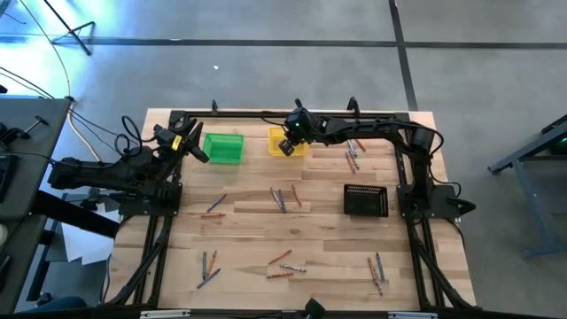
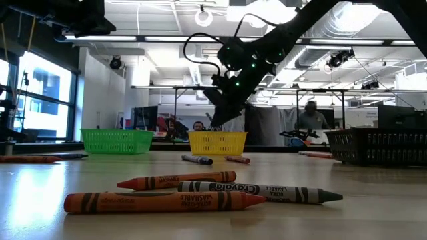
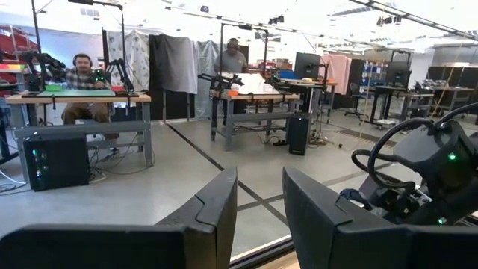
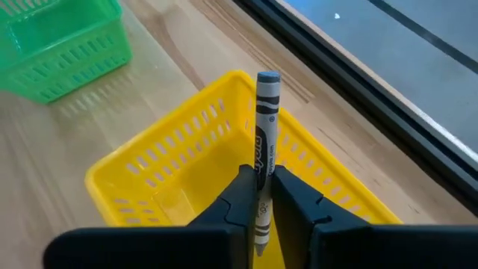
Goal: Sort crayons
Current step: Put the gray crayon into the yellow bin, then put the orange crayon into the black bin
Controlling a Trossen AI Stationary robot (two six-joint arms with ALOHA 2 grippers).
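Observation:
My right gripper (image 1: 286, 146) hangs over the yellow bin (image 4: 172, 164), shut on a grey crayon (image 4: 263, 127). The green bin (image 1: 223, 147) stands to the left of the yellow one, and the black bin (image 1: 366, 200) stands nearer on the right. Orange-red and grey crayons lie flat in loose groups on the wooden table: at mid-table (image 1: 282, 199), near the front (image 1: 283, 264), and at the far right (image 1: 354, 155). My left gripper (image 3: 258, 217) waits open beside the green bin, at the table's far left, holding nothing. My right gripper pinches the grey crayon's paper-wrapped shaft (image 4: 261, 161) between its two fingers. The fingers slant down over the yellow bin from the table's right. The crayon runs along them, its flat end (image 4: 268, 78) beyond the fingertips and its point (image 4: 259, 243) back toward the wrist. It is lifted clear above the bin.
A dark metal frame runs along the table's far edge (image 1: 266, 115) and down both sides. In the low view three crayons (image 2: 200, 193) lie close to the near edge. People sit and stand at benches beyond the table (image 3: 78, 75).

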